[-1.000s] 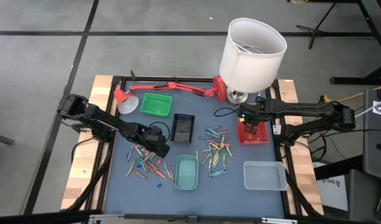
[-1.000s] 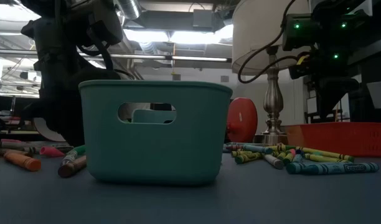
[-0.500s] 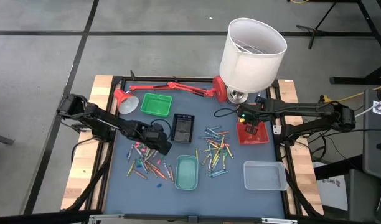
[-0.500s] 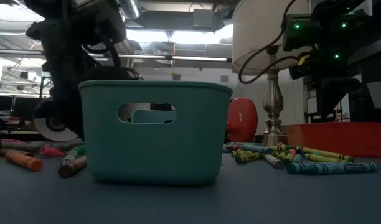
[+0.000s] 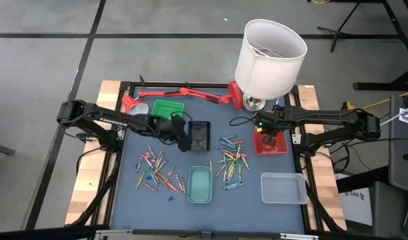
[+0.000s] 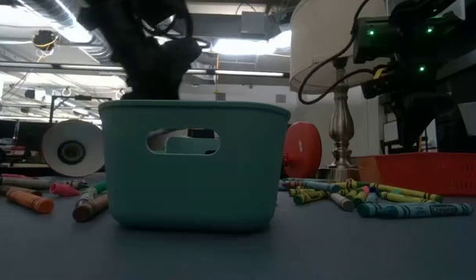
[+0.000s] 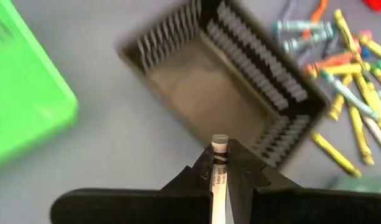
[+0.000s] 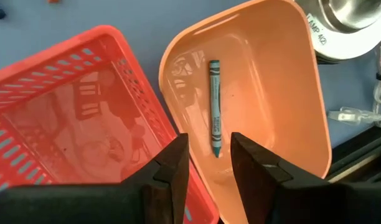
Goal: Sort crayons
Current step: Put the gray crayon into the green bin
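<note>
My left gripper (image 5: pixel 183 137) hangs at the near left corner of the black tray (image 5: pixel 199 135), shut on a pale crayon (image 7: pixel 220 163) with a grey end. Loose crayons lie in two heaps, one left (image 5: pixel 157 172) and one right (image 5: pixel 232 160) of the teal tray (image 5: pixel 199 185). Over the red tray (image 5: pixel 271 143) my right gripper (image 8: pixel 209 162) stands open, above an orange tray (image 8: pixel 265 81) in which one teal crayon (image 8: pixel 214 115) lies flat. My left gripper pinches the pale crayon between its two fingers (image 7: pixel 239 168). The crayon lies along the fingers, and its grey end (image 7: pixel 220 142) sticks out past their tips. The fingers slant downward, and the crayon is lifted clear above the table beside the black tray (image 7: pixel 221 81).
A green tray (image 5: pixel 167 110) and a red desk lamp (image 5: pixel 184 93) stand at the far left. A tall lamp with a white shade (image 5: pixel 271 50) is at the far right, and a clear tray (image 5: pixel 283 188) at the near right.
My left gripper has risen from the left crayon heap and swung toward the table's far edge and right, up to the black tray, its wrist rolling on the way. It has stayed shut.
</note>
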You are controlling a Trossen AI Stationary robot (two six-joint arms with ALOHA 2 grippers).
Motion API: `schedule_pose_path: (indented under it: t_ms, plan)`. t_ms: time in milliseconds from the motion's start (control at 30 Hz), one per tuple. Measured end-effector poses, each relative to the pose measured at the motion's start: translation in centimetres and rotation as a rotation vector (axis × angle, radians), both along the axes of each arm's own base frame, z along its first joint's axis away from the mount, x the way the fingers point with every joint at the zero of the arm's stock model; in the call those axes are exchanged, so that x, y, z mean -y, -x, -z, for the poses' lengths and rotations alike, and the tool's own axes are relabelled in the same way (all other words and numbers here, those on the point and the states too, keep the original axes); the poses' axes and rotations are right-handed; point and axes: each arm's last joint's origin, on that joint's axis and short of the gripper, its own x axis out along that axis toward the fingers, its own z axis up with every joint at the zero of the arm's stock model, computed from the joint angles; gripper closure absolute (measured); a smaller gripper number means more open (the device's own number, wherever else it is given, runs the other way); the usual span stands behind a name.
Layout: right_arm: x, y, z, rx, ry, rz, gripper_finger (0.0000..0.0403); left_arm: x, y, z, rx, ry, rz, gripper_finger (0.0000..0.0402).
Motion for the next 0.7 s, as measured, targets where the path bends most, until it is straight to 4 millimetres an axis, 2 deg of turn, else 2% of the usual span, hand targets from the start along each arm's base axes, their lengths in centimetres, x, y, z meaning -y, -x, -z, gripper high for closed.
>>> schedule_pose_path:
  t_ms: [267, 467, 700]
  plan:
    - [0.0, 0.0, 0.0, 0.000, 0.000, 0.000, 0.0285, -4.6, -0.6, -2.6, -0.020, -0.210, 0.040, 0.0393]
    - [0.0, 0.0, 0.0, 0.000, 0.000, 0.000, 0.0285, -7.6, 0.7, -2.4, -0.187, -0.365, 0.075, 0.0393]
    - [-0.1, 0.0, 0.0, 0.009, -0.043, -0.005, 0.0285, -10.1, 2.1, -2.1, -0.318, -0.415, 0.123, 0.0393]
